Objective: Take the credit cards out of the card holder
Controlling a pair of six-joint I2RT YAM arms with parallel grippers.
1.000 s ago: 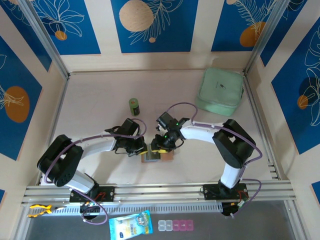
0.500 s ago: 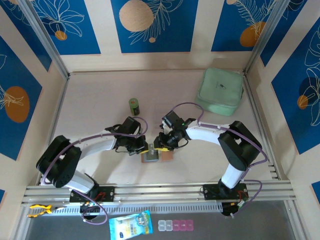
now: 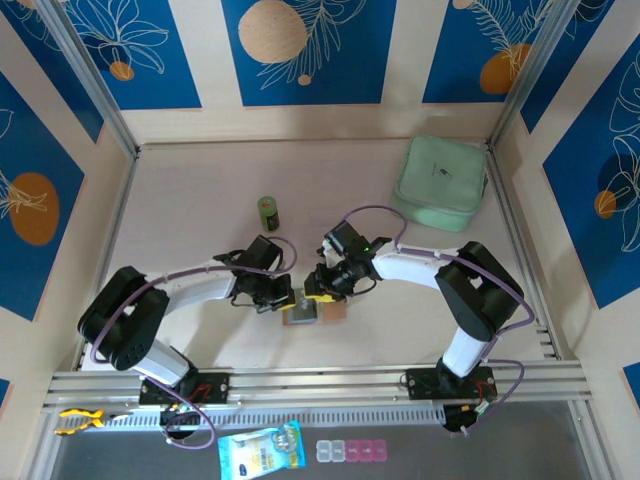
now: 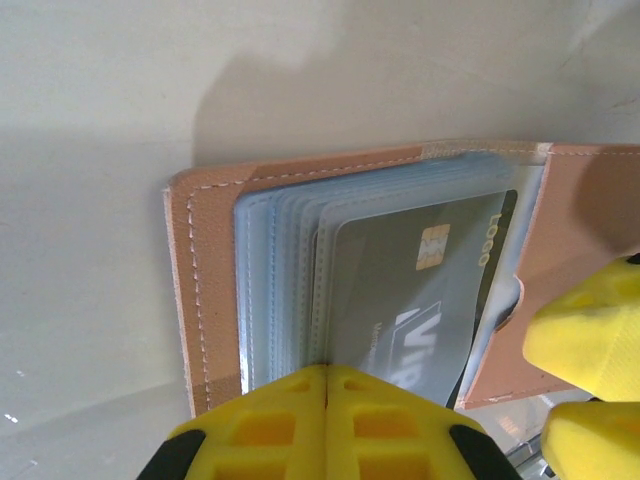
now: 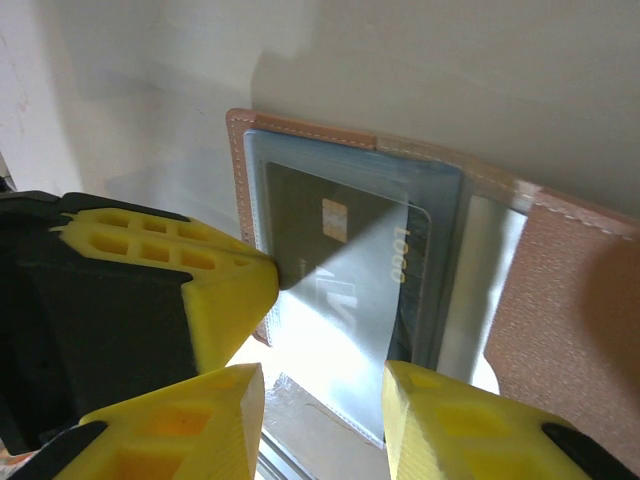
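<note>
The card holder [image 3: 312, 313] lies open on the table near the front, tan-pink leather [image 4: 200, 290] with clear sleeves. A dark credit card [image 4: 400, 300] with a gold chip and white print sits in the top sleeve [image 5: 345, 265]. My left gripper [image 3: 287, 297] is shut, its yellow fingertips [image 4: 328, 378] pressing on the near edge of the sleeves. My right gripper [image 3: 322, 289] hovers over the holder from the other side, open, and the sleeve's loose end lies between its fingers [image 5: 325, 405]. Any other cards are hidden.
A mint-green case [image 3: 440, 182] rests at the back right and a small dark green can [image 3: 268, 212] stands behind the left gripper. Beyond the front rail lie a blue packet [image 3: 260, 450] and small pill boxes [image 3: 350, 452].
My right gripper has shifted slightly right and back over the holder, and its jaws have narrowed a little. The left gripper has stayed shut on the sleeves' edge.
</note>
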